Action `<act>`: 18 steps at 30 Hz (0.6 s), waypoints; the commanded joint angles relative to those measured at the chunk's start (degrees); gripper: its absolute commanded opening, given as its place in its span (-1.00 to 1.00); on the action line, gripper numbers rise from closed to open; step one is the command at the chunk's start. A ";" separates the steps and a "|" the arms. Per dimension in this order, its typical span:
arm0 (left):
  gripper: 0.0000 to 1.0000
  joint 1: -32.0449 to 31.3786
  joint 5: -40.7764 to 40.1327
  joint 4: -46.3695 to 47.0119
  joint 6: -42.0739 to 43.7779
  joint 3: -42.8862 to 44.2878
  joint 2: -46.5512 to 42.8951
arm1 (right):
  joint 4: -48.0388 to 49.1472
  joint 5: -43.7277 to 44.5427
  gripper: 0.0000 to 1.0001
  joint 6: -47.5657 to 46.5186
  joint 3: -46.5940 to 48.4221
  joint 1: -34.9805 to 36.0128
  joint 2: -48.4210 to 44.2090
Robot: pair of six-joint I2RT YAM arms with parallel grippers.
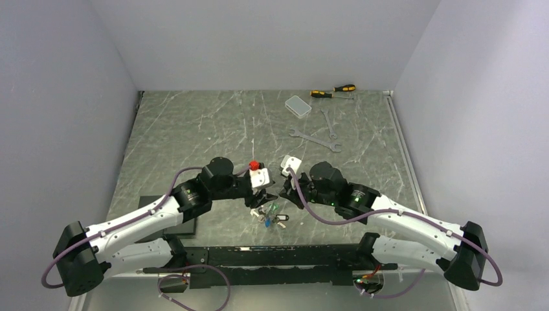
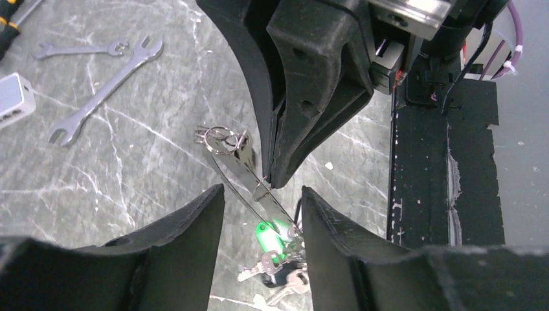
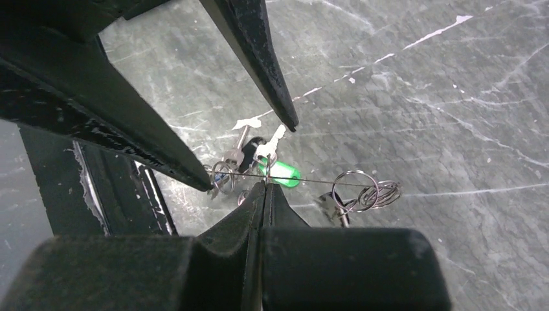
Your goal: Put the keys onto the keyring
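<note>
Right gripper (image 3: 264, 189) pinched shut on keyring (image 3: 311, 182) wire. Left gripper (image 2: 262, 194) partly open, straddling it; keys (image 3: 275, 170) bunched beneath.

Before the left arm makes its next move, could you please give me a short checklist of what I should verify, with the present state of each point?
1. The right gripper is shut on the keyring: ok.
2. The left gripper is open, with nothing pinched: ok.
3. The keys lie close under the keyring, between the two grippers: ok.
4. The key with the green tag is already threaded on the wire: cannot tell.
5. The keyring is lifted off the table: cannot tell.
6. The wrenches and screwdrivers are far from both grippers: ok.
</note>
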 commanded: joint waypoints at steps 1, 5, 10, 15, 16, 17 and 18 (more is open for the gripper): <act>-0.04 -0.24 4.36 4.34 3.20 -0.57 0.58 | 3.54 -1.19 -1.00 -1.20 1.13 0.74 -2.33; -0.24 -0.18 4.31 1.28 6.15 0.83 1.30 | 3.65 -1.18 -1.00 -1.84 1.14 1.27 -2.57; -0.46 -0.20 3.74 0.03 8.25 1.92 2.83 | 3.96 -1.24 -1.00 -2.14 0.71 2.12 -3.21; -0.63 -0.19 3.40 -0.01 9.00 2.69 4.21 | 3.68 -0.54 -1.00 -2.42 0.93 2.80 -3.46; -0.72 -0.18 3.41 -0.01 9.26 2.84 4.48 | 3.62 -0.50 -1.00 -2.52 0.94 2.88 -3.43; -0.79 -0.18 3.47 -0.01 9.36 3.01 4.64 | 3.62 -0.45 -1.00 -2.59 0.97 2.90 -3.40; -0.84 -0.20 3.68 -0.01 9.41 3.21 4.86 | 3.57 -0.41 -1.00 -2.66 1.04 2.97 -3.27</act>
